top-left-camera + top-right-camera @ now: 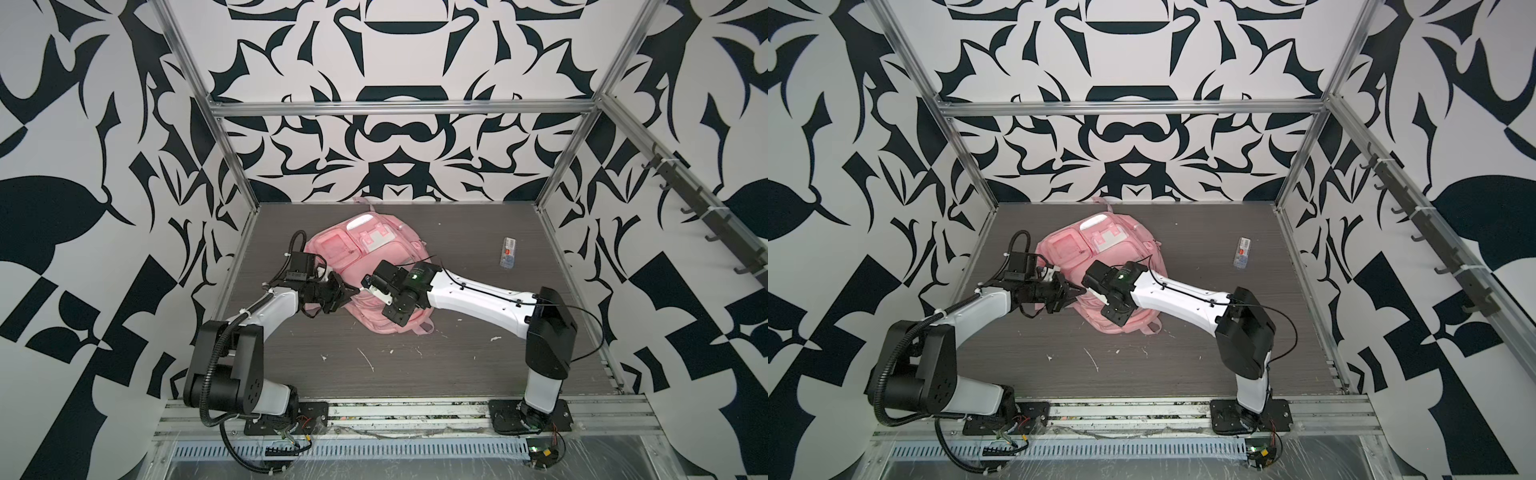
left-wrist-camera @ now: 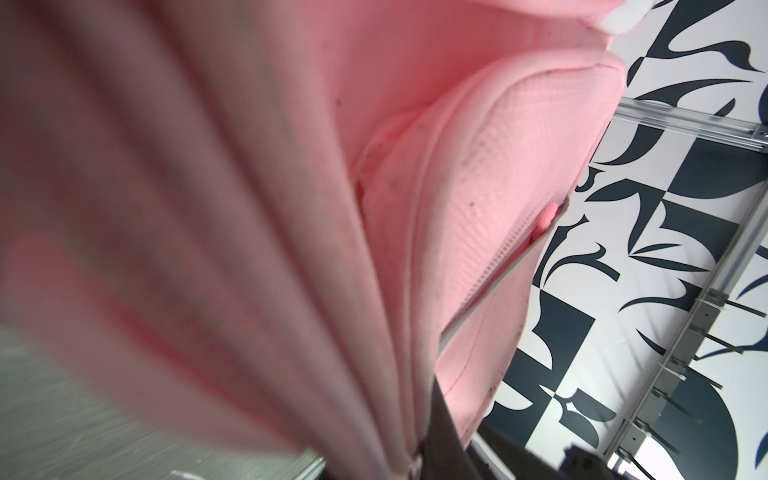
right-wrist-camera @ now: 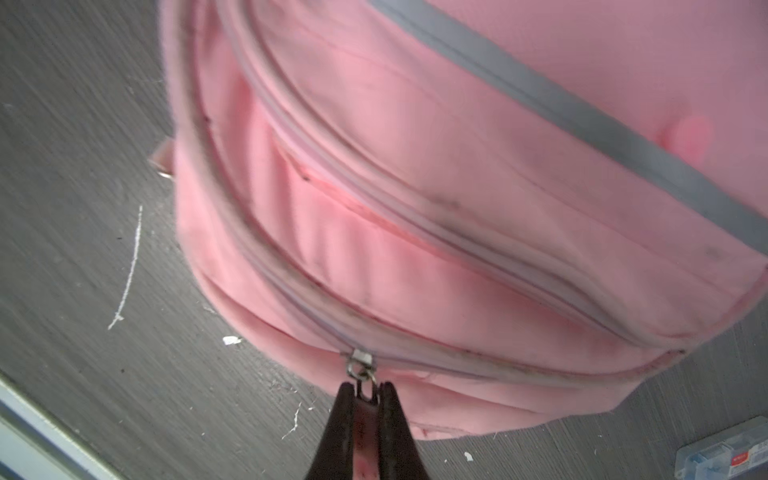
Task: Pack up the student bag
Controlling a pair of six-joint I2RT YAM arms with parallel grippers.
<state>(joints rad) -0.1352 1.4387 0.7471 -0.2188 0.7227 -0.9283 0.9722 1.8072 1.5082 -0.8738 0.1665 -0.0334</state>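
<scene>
The student bag point(image 1: 365, 245) point(image 1: 1100, 249), a pink backpack with grey reflective strips, lies flat mid-table in both top views. My left gripper point(image 1: 352, 291) point(image 1: 1077, 289) meets its near left edge. In the left wrist view blurred pink folds of the bag point(image 2: 457, 166) fill much of the frame and run down into the left gripper point(image 2: 415, 457), which is shut on the fabric beside one dark finger point(image 2: 444, 432). My right gripper point(image 1: 366, 285) point(image 1: 1089, 286) point(image 3: 365, 388) is shut on the pink zipper pull point(image 3: 365, 415), just below the metal slider point(image 3: 360, 361) on the bag point(image 3: 457, 166).
A small clear plastic box point(image 1: 508, 251) point(image 1: 1243, 252) point(image 3: 723, 455) with a red label lies on the table to the right of the bag. White scuffs and crumbs point(image 1: 368, 359) mark the near tabletop. Metal frame posts and a hook rail point(image 1: 685, 195) border the cell.
</scene>
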